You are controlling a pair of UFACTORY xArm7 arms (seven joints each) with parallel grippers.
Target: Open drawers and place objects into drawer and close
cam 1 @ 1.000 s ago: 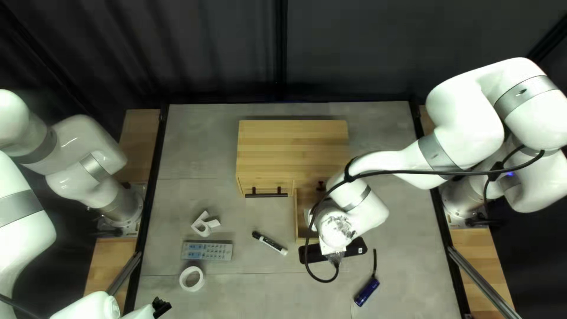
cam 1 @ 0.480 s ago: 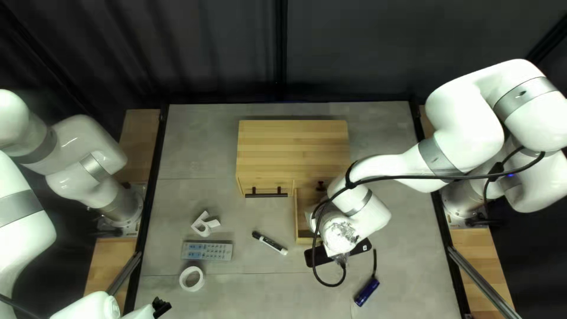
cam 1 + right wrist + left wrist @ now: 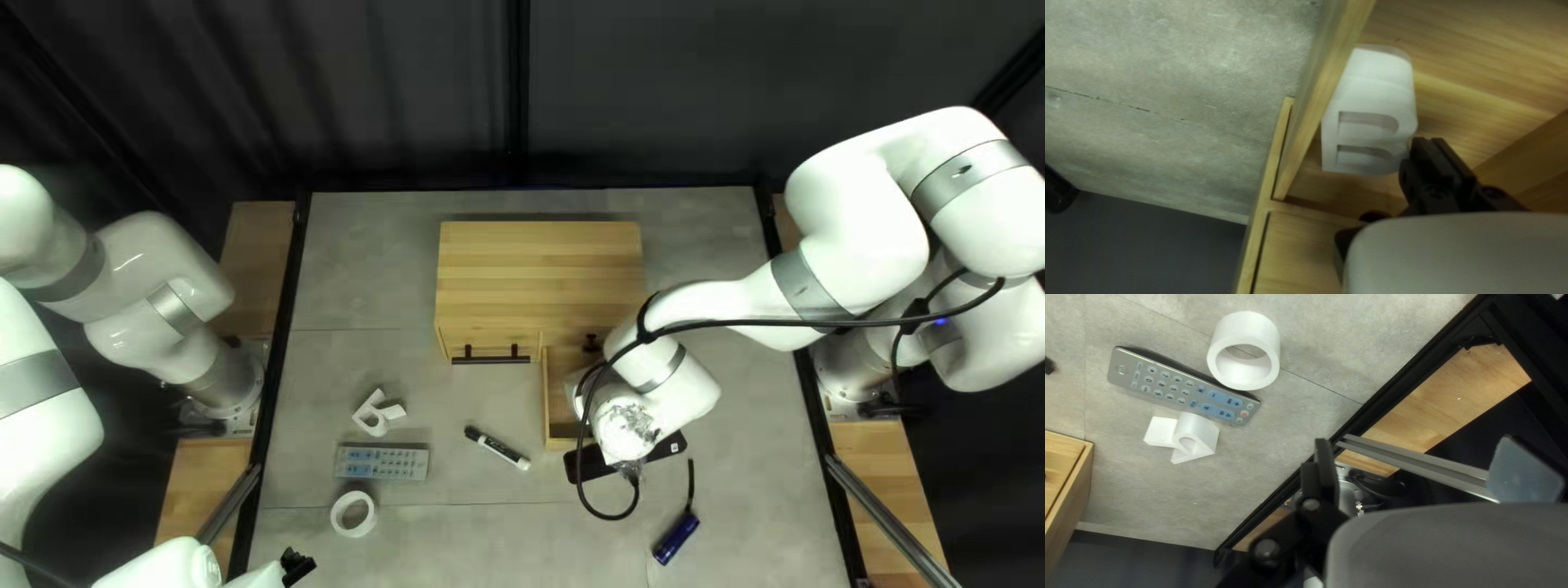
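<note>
grey table (image 3: 367, 269), wooden drawer (image 3: 558, 396) open, white letter block (image 3: 1367, 130) inside

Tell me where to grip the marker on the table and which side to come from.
Pinch the marker across the middle of its white barrel, coming straight down from above. It lies flat and slanted on the table, black cap toward the table's far edge, with bare surface along both long sides, so a crosswise pinch should fit.
</note>
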